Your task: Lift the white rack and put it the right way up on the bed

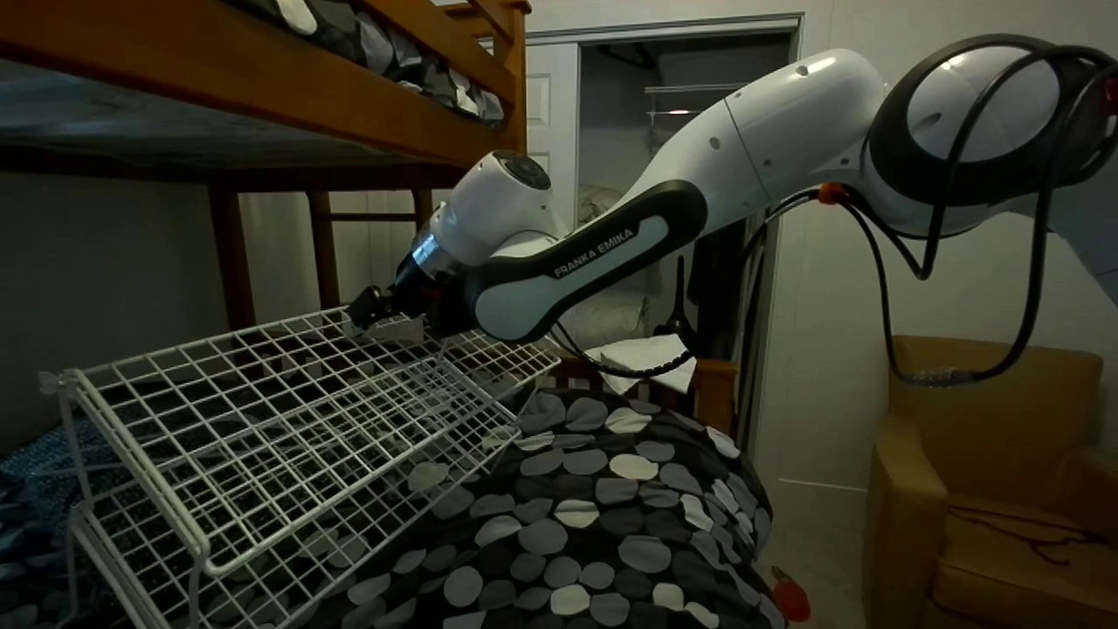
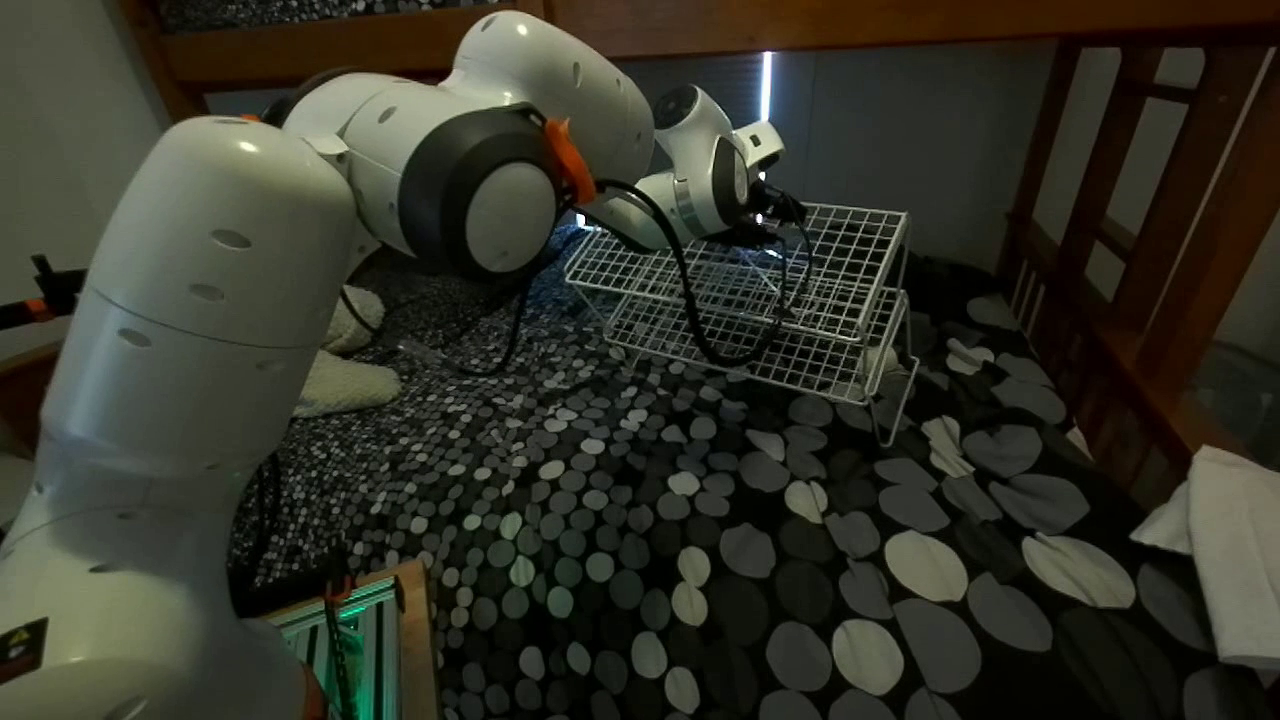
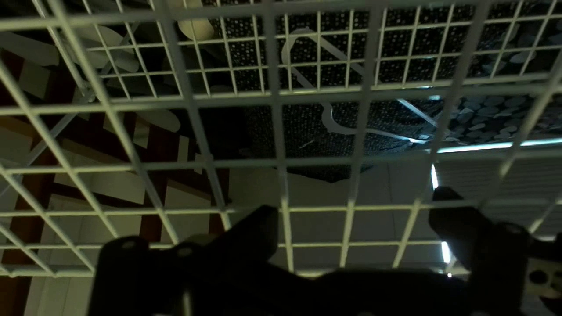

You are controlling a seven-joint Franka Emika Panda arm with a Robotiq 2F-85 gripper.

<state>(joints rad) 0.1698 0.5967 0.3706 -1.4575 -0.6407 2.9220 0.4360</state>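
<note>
The white rack [image 1: 358, 491] is a double tier of wire mesh on the bed. In both exterior views its mesh lies on top, slanting, with wire legs pointing down; it also shows in an exterior view [image 2: 720, 308]. The bed [image 1: 646, 555] has a black cover with grey-white dots, also seen in an exterior view [image 2: 720, 520]. My gripper [image 1: 371, 310] is at the upper mesh's far edge, also seen there in an exterior view [image 2: 780, 215]. In the wrist view the gripper [image 3: 355, 219] has fingers wide apart, with mesh wires [image 3: 246, 163] between them. Finger contact is unclear.
The upper bunk [image 1: 262, 96] hangs over the rack and gripper. Wooden end rails [image 2: 1120, 240] stand beyond the rack. A white cloth [image 1: 646, 358] lies at the bed's end. A tan armchair [image 1: 1004, 393] stands beside the bed. A fluffy white thing [image 2: 345, 388] lies near the arm.
</note>
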